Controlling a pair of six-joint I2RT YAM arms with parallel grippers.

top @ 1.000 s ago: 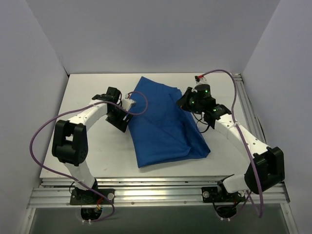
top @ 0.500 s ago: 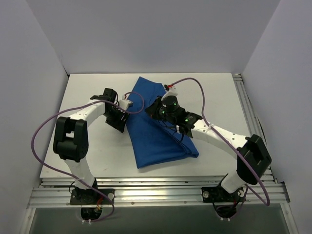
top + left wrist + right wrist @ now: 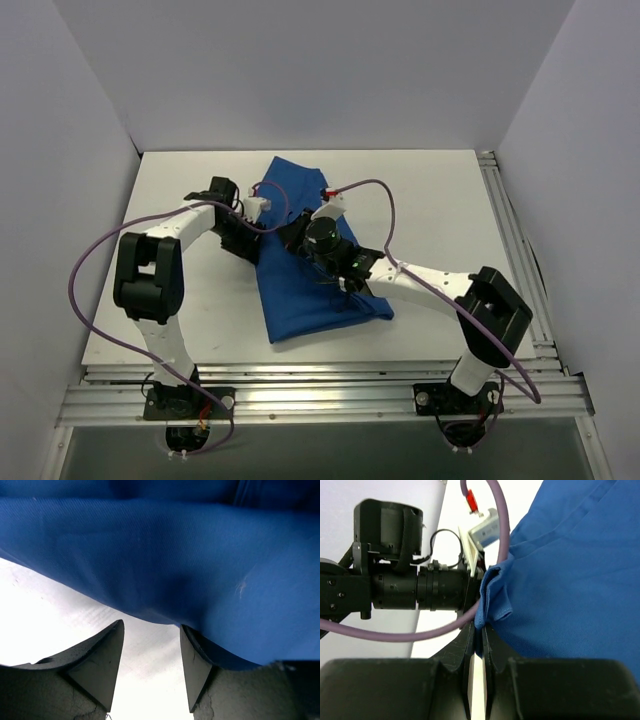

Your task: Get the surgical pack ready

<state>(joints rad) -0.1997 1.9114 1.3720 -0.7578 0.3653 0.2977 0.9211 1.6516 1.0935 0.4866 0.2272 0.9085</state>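
Meanwhile, right gripper (image 3: 481, 629) tight on blue cloth (image 3: 570, 580) fold; left gripper (image 3: 151, 626) spread, against its edge.

A plain royal-blue cloth sheet (image 3: 312, 292) lies on a white table (image 3: 440, 190), beside a purple cable (image 3: 498, 505).

walls (image 3: 300, 70): pale lilac | table (image 3: 450, 200): white (evenly lit) | rails (image 3: 330, 395): aluminium, near edge

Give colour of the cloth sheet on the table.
The cloth sheet is plain royal blue, no pattern; the left wrist view shows it best.
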